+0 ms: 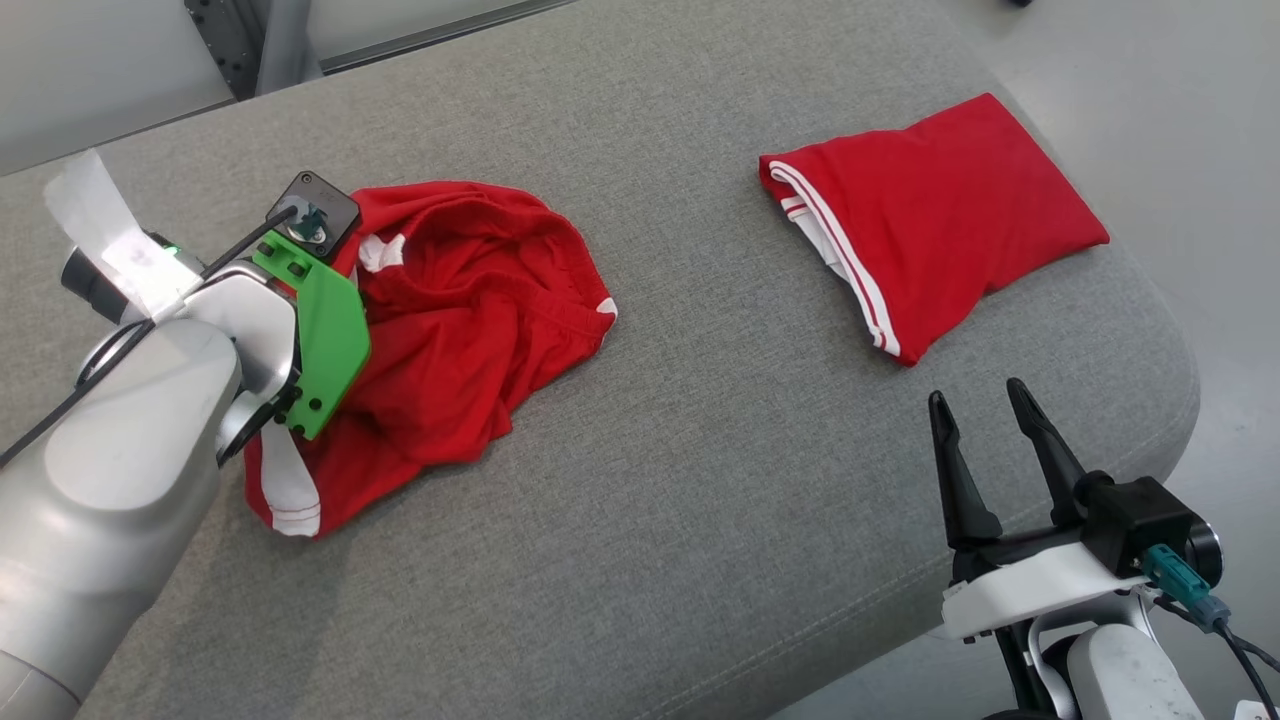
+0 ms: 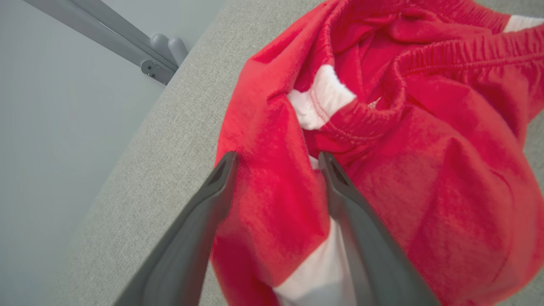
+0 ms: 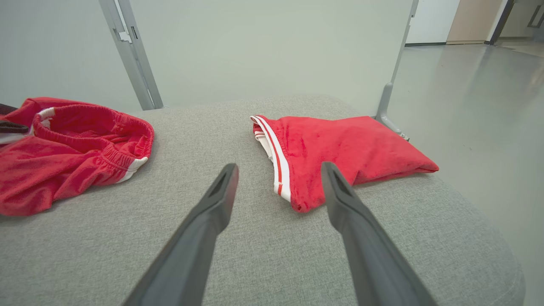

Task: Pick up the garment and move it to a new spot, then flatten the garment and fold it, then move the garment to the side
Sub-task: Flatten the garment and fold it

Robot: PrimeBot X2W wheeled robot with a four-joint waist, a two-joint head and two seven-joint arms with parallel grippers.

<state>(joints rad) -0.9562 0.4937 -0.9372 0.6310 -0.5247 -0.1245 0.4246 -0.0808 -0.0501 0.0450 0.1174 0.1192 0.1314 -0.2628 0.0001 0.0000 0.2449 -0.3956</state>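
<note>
The garment (image 1: 470, 320), red shorts with white trim and an elastic waistband, lies crumpled on the left half of the grey cushion (image 1: 700, 480). My left arm's green wrist mount (image 1: 325, 330) hangs over its left edge and hides the fingers in the head view. In the left wrist view my left gripper (image 2: 277, 158) is open, its two fingers on either side of a raised red fold of the garment (image 2: 425, 170), close above or touching the cloth. My right gripper (image 1: 978, 392) stands open and holds nothing near the cushion's front right edge, apart from the garment (image 3: 72, 148).
A second red garment (image 1: 940, 230), folded flat with white stripes, lies at the far right, just ahead of my right gripper (image 3: 279, 166). The cushion drops off to floor on the right and front. Grey metal frame posts (image 3: 131, 55) stand behind it.
</note>
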